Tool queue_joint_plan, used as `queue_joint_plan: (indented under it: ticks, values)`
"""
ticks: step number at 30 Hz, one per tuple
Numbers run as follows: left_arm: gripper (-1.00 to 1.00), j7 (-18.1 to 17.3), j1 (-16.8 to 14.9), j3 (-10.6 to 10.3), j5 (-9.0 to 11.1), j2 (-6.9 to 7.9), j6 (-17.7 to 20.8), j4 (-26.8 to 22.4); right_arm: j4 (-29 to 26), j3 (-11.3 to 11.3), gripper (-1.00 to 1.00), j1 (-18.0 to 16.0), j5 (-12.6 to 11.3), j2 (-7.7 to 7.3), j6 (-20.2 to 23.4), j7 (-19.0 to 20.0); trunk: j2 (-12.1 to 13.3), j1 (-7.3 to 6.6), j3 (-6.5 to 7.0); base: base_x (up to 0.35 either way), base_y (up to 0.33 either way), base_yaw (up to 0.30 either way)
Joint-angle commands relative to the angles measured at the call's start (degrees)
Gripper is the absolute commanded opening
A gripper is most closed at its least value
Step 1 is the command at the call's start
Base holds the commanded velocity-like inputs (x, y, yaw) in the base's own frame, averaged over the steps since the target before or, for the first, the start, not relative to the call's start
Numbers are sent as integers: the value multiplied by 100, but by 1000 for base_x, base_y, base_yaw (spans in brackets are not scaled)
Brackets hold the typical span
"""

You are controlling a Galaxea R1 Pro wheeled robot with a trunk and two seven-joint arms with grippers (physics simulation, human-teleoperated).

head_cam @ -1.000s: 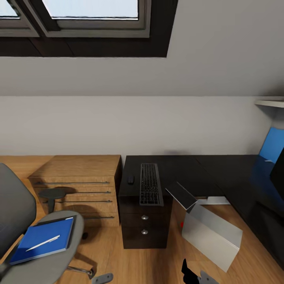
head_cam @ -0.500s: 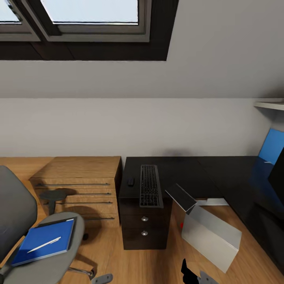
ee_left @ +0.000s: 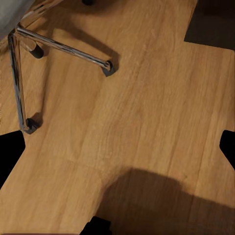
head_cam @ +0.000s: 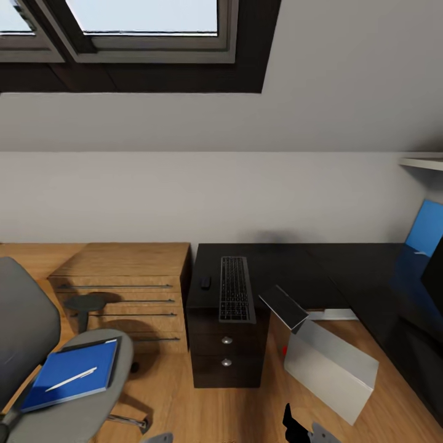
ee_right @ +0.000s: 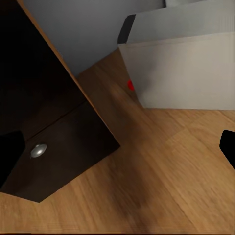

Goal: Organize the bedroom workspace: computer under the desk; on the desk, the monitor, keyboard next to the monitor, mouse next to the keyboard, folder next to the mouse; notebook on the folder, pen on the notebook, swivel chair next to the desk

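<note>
Soft even daylight, sharp renders, faint shadows on floor.

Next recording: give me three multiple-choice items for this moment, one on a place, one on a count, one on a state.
1. Where does the blue folder lie?
A. On the swivel chair seat
B. On the desk
C. On the floor

2. How many round silver knobs show on the desk drawers in the head view?
A. Four
B. Two
C. None

3. How does the computer stand?
A. Upright
B. Tilted
C. Flat on the desk

Answers: 1 A, it rests on the grey seat with the pen on top; 2 B, two knobs, one above the other; 3 B, the case leans on the floor beside the drawers.
</note>
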Motion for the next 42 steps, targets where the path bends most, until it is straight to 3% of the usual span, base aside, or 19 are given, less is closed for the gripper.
queue_joint_plan:
  ticks: [1,9,23,42]
  values:
    - [100,40,-6,-45,62,5,-28,1,2,-44,100,-3,8,2,-15,28,-4,0,-14,-66,0,89]
    - [100,40,-6,-45,68,5,-29,1,2,-44,100,-3,8,-4,-13,27,-4,0,-81,-217,-6,58]
    - [100,40,-6,-54,68,5,-29,3,2,-44,100,-3,8,-5,-13,27,-4,0,-198,-245,-209,2]
    - [100,40,-6,-54,69,5,-29,4,2,-44,100,-3,8,0,-15,27,-4,0,-213,-327,-60,0]
